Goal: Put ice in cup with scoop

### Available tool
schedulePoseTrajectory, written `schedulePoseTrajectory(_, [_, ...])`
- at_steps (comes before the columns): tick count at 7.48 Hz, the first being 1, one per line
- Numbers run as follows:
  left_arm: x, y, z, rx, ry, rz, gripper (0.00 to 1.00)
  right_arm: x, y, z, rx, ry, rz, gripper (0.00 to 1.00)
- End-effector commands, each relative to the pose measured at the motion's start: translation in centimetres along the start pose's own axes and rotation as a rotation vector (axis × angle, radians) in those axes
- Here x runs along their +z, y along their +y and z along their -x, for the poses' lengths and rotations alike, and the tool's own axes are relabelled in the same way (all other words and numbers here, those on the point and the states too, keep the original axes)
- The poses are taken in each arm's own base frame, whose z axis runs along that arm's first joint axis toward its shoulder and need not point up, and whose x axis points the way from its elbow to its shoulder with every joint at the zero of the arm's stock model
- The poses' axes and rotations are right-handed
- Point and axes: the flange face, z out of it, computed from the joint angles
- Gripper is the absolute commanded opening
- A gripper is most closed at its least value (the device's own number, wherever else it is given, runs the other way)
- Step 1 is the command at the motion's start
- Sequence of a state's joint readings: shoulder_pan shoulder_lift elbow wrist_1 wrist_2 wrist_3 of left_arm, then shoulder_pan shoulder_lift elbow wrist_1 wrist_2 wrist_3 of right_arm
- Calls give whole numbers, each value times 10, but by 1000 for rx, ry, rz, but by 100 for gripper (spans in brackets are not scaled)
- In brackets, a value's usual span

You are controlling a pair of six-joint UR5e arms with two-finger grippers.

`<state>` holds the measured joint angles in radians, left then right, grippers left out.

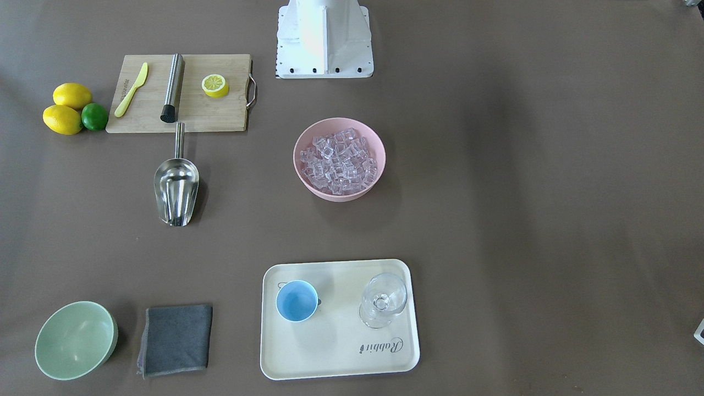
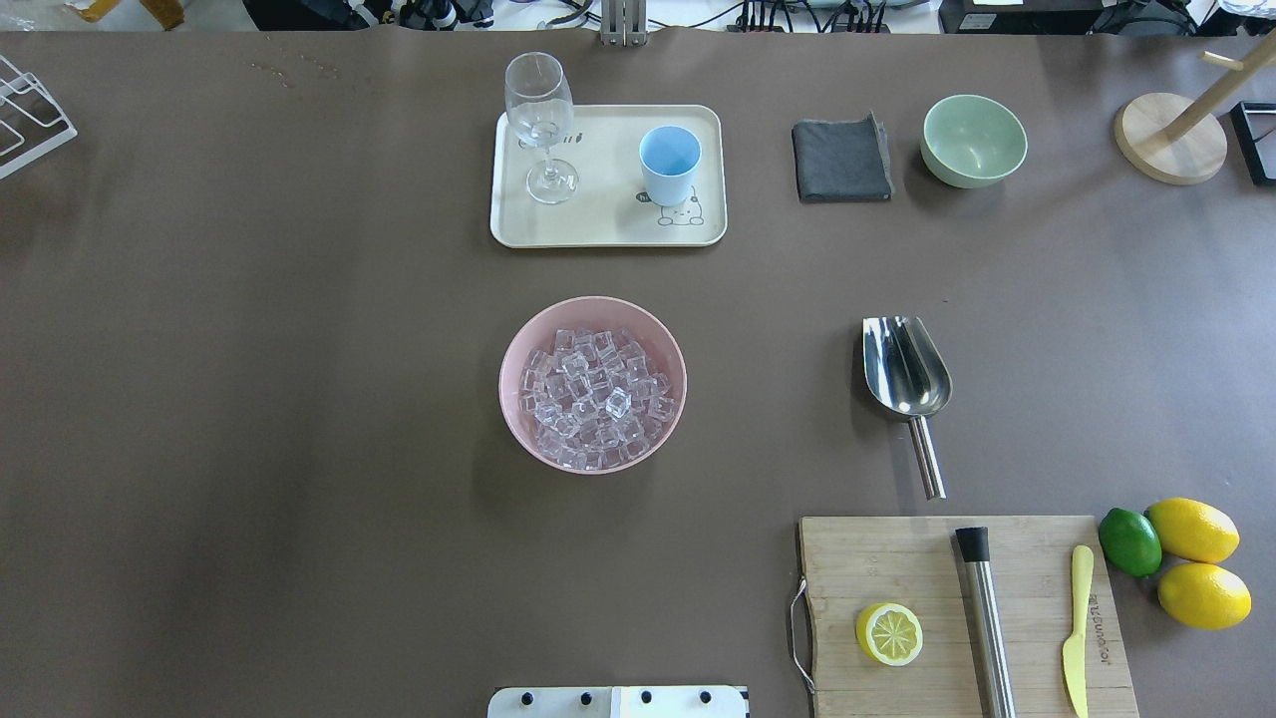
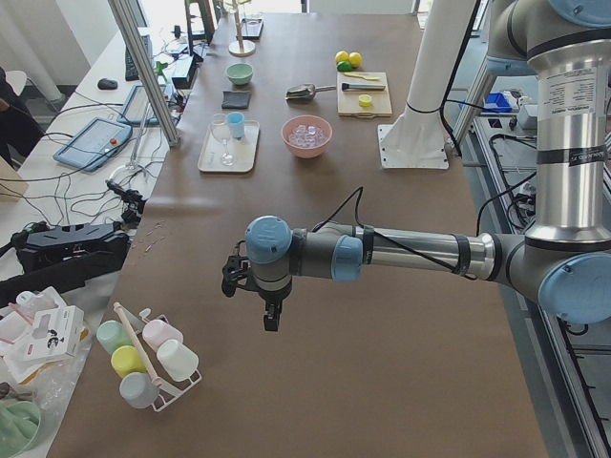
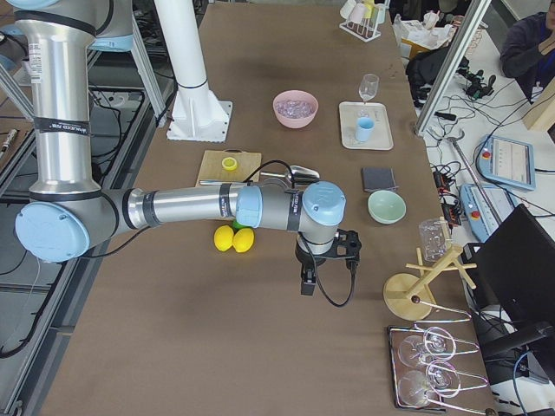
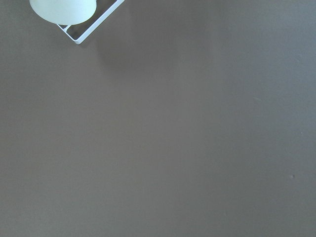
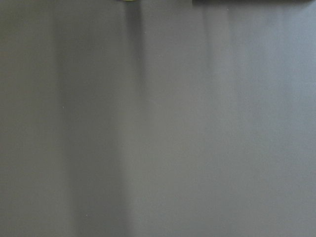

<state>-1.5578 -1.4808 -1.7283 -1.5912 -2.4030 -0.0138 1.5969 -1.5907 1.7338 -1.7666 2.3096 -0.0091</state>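
Observation:
The ice (image 2: 595, 399) fills a pink bowl (image 2: 513, 349) at the table's middle; it also shows in the front view (image 1: 341, 162). The steel scoop (image 2: 905, 369) lies flat on the table to the bowl's right, handle toward the robot. The light-blue cup (image 2: 669, 165) stands upright on a cream tray (image 2: 608, 224) at the far side. My left gripper (image 3: 250, 291) hovers over the table's left end, my right gripper (image 4: 329, 264) over the right end, both far from these things. I cannot tell whether either is open or shut.
A stemmed glass (image 2: 539, 120) stands on the tray beside the cup. A grey cloth (image 2: 842, 160) and a pale green bowl (image 2: 973, 140) lie to the tray's right. A cutting board (image 2: 897, 568) holds a lemon half, a steel cylinder and a yellow knife; lemons (image 2: 1192, 529) and a lime lie beside it.

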Motion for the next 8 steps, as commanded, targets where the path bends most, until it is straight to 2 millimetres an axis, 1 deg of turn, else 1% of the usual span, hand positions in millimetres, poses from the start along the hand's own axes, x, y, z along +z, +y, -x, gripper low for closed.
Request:
schedulePoseTrajectory(1, [-8, -6, -13, 33, 5, -20, 98, -8, 1, 7, -19, 1, -17, 100])
schedulePoseTrajectory(2, [-5, -11, -22, 82, 9, -41, 98, -11, -2, 18, -30, -9, -21, 99])
schedulePoseTrajectory(3, [-4, -13, -30, 117, 8, -52, 98, -17, -1, 39, -65, -30, -29, 99])
schedulePoseTrajectory(4, [-7, -17, -35, 130, 12, -61, 98, -18, 4, 70, -94, -38, -25, 99])
schedulePoseTrajectory(5, [-8, -22, -42, 167, 19, -85, 98, -14, 5, 103, -48, -39, -16, 99])
schedulePoseTrajectory(6, [7, -25, -65, 284, 44, -119, 98, -10, 8, 131, -40, -44, -7, 99])
schedulePoseTrajectory(7, [26, -29, -94, 417, 70, -150, 98, -10, 8, 166, -21, -54, -3, 99])
schedulePoseTrajectory(8, [37, -32, -119, 504, 95, -167, 98, -10, 16, 205, -20, -66, 5, 99])
